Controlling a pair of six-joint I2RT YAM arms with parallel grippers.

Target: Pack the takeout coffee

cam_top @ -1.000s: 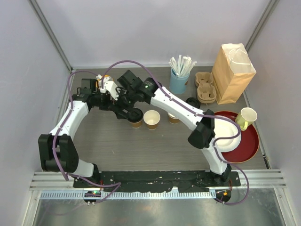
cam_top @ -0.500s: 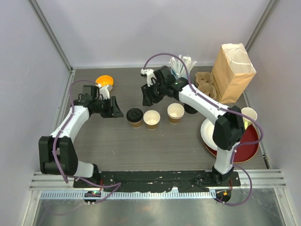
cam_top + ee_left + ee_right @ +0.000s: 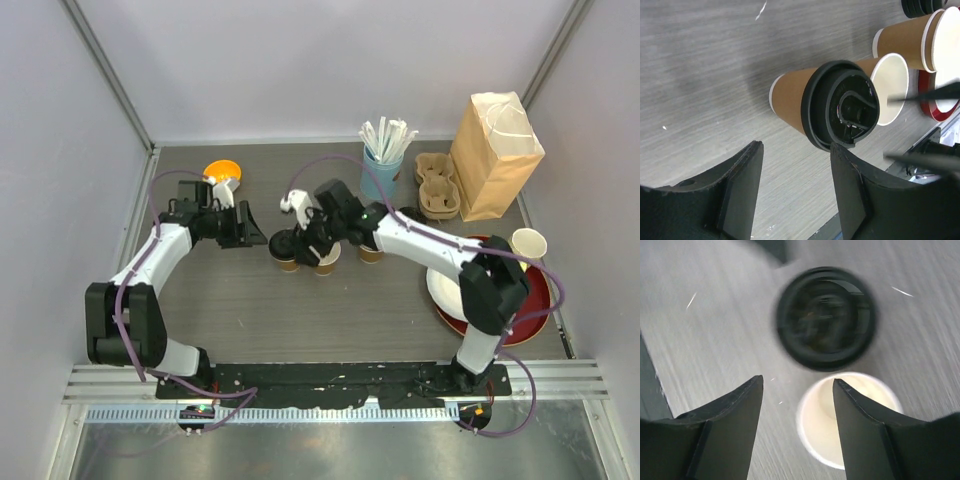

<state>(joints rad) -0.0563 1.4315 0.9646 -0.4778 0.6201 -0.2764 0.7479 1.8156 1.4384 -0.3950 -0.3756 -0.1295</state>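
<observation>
Right pincer (image 3: 797,385) spread, empty, now moved over lidded cup (image 3: 825,317), left pincer (image 3: 796,150) spread, unmoved beside it

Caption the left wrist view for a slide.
Left pincer open and empty, facing a lidded brown cup with an unlidded cup just beyond it.

My left gripper (image 3: 252,232) sits low, just left of the lidded cup (image 3: 287,246), jaws parted with nothing between them. My right gripper (image 3: 306,238) hangs just above that cup's right side, pointing down, jaws also apart and empty.
</observation>
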